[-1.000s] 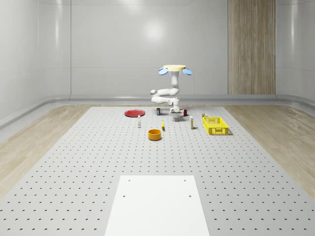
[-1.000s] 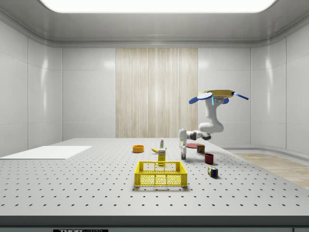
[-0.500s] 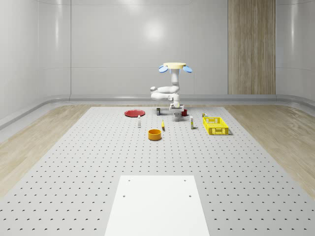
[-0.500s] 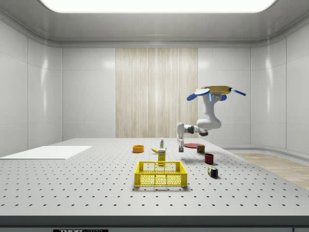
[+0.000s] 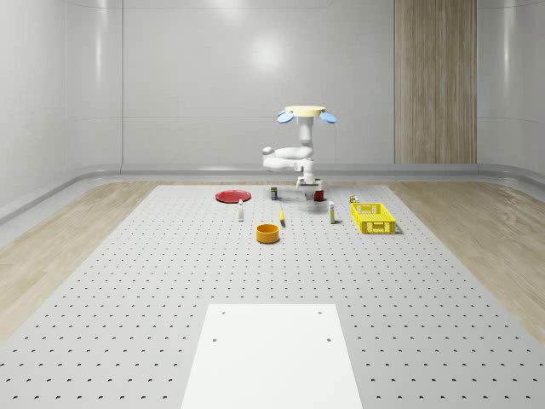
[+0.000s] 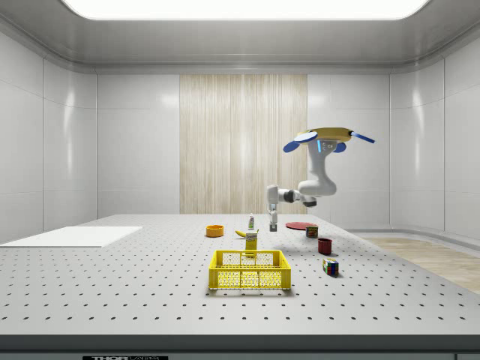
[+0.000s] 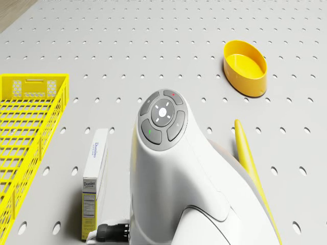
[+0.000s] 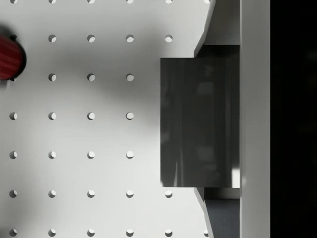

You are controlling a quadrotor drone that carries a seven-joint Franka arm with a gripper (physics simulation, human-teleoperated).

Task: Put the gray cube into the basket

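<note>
Several things stand on the perforated tabletop (image 6: pixel 112 285). Nearest in the side view is the yellow basket (image 6: pixel 250 270), with a multicoloured cube (image 6: pixel 330 266) off to that view's right. Behind the basket stands a yellow-and-white carton (image 6: pixel 251 240), beside a banana (image 6: pixel 240 233); a dark red cup (image 6: pixel 325 245) and a small can (image 6: pixel 312 232) sit further toward the right. Beyond those are an orange bowl (image 6: pixel 215 230) and a red plate (image 6: pixel 301 225).

The drone (image 6: pixel 324 137) hovers above the tabletop's far part, over the cup and can. Its arm bends down toward the side view's left, and the tool (image 6: pixel 274 223) hangs in the air to the right of the carton, behind the basket. In the wrist view the tool (image 8: pixel 218 116) is pinching the gray cube (image 8: pixel 199 121), clear of the tabletop.
</note>
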